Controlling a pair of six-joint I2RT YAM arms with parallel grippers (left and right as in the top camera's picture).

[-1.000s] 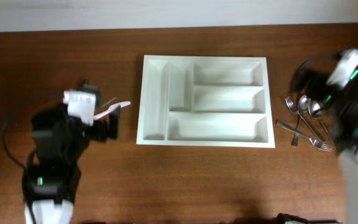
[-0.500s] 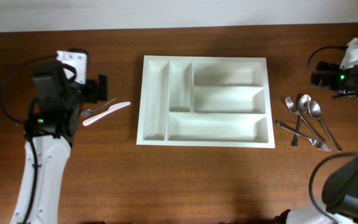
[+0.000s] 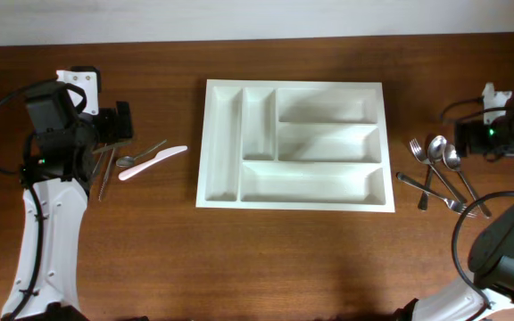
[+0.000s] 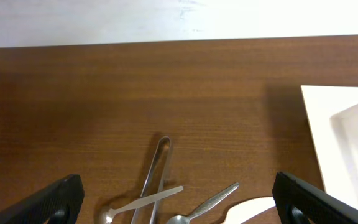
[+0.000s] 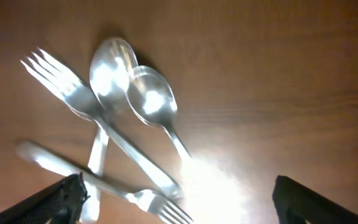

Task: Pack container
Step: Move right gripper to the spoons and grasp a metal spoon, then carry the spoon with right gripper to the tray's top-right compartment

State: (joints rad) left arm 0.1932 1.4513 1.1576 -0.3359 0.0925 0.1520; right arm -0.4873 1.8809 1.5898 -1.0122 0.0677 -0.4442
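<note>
While the white cutlery tray (image 3: 315, 183) sits empty mid-surface (image 3: 293, 259), the left gripper (image 4: 179, 202) hangs spread over tongs (image 4: 156, 171) and a white knife (image 3: 154, 160), and the right gripper (image 5: 179, 199) hangs spread over forks (image 5: 61, 84) and spoons (image 5: 151, 99). Packing looks unstarted. Next, one gripper must descend and pinch a single piece.

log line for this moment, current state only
container empty | left gripper open, near left cutlery | right gripper open, near forks and spoons | nothing packed yet
</note>
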